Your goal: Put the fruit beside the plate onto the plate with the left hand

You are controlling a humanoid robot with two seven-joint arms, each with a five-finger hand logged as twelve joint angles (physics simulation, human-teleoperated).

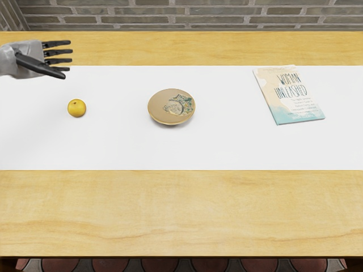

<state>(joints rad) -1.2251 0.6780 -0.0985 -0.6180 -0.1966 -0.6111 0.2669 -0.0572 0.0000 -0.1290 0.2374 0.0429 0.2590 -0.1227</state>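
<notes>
The left hand (41, 56), grey at the palm with black fingers (59, 52), reaches in from the upper left corner of the head view. Its fingers are stretched out straight and slightly spread, pointing to the right, with the thumb angled below them. It holds nothing and touches nothing.

Below the hand and slightly to its right, near but apart from it, a small round yellow-orange fruit (76, 107) sits on the broad white strip (113, 141) that runs across the light wooden bench (181, 209).

To the right of the fruit and clear of it lies a round tan plate (172, 106) with a printed pattern on its right half. The fruit is beside the plate, not on it.

Well to the right, a pale paperback book (288, 93) with dark lettering lies flat and slightly turned on the same strip. A brick wall (181, 14) runs behind the bench.
</notes>
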